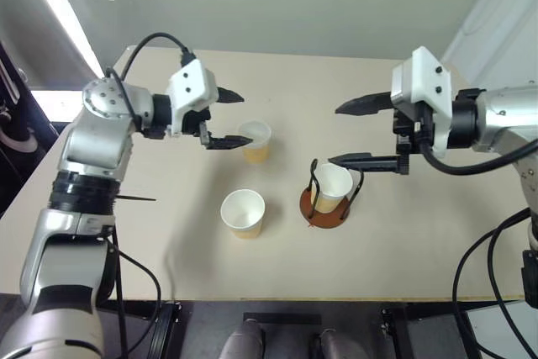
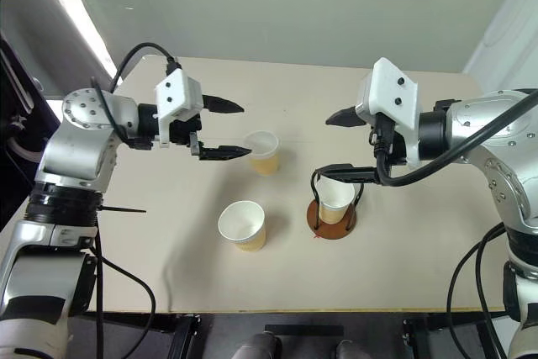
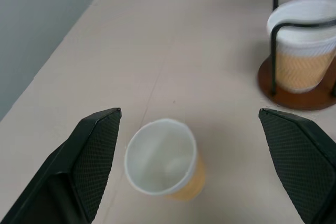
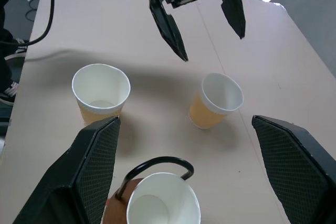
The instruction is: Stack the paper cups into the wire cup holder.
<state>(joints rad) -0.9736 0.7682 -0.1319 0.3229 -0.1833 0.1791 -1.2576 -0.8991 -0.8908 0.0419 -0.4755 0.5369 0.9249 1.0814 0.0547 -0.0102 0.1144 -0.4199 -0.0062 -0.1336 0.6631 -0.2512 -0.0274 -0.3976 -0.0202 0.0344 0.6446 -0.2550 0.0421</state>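
Note:
One paper cup (image 1: pixel 333 184) stands upright inside the wire cup holder (image 1: pixel 324 214), between its black loops. My right gripper (image 1: pixel 334 134) hangs open just above that cup, holding nothing. A second paper cup (image 1: pixel 255 140) stands farther back on the table. My left gripper (image 1: pixel 246 118) is open at that cup's left side, its lower finger close to the rim; in the left wrist view the cup (image 3: pixel 163 158) sits below and between the fingers (image 3: pixel 89 156). The third paper cup (image 1: pixel 243 212) stands nearer the front, left of the holder.
The beige table (image 1: pixel 168 233) has a front edge close below the near cup. The right wrist view shows both loose cups (image 4: pixel 101 93) and, beyond them, my left gripper (image 4: pixel 210 40).

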